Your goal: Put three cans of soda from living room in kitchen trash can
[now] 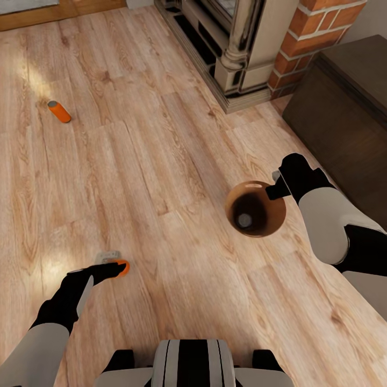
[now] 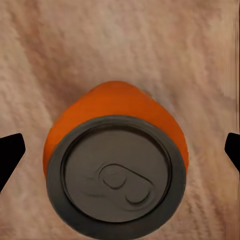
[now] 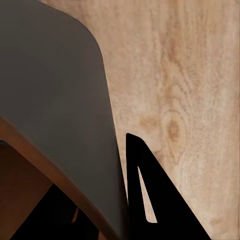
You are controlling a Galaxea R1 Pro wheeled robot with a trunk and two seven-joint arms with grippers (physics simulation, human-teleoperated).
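One orange soda can (image 1: 122,266) stands upright on the wood floor, its grey top (image 2: 117,175) facing the left wrist camera. My left gripper (image 1: 110,269) hangs right over it, open, with a dark fingertip (image 2: 10,155) at each side of the can (image 2: 120,107) and apart from it. A second can (image 1: 59,111) stands upright far off to the left. The brown trash can (image 1: 255,208) is held by its rim in my right gripper (image 1: 277,185), one finger (image 3: 150,200) outside the wall (image 3: 55,110). A grey can top (image 1: 244,219) shows inside the bin.
The red brick fireplace (image 1: 317,32) with its pale surround (image 1: 236,54) stands ahead on the right. A dark cabinet (image 1: 344,118) sits close to my right arm. Light plank floor (image 1: 161,161) stretches between the two cans. My base (image 1: 193,365) shows at the bottom.
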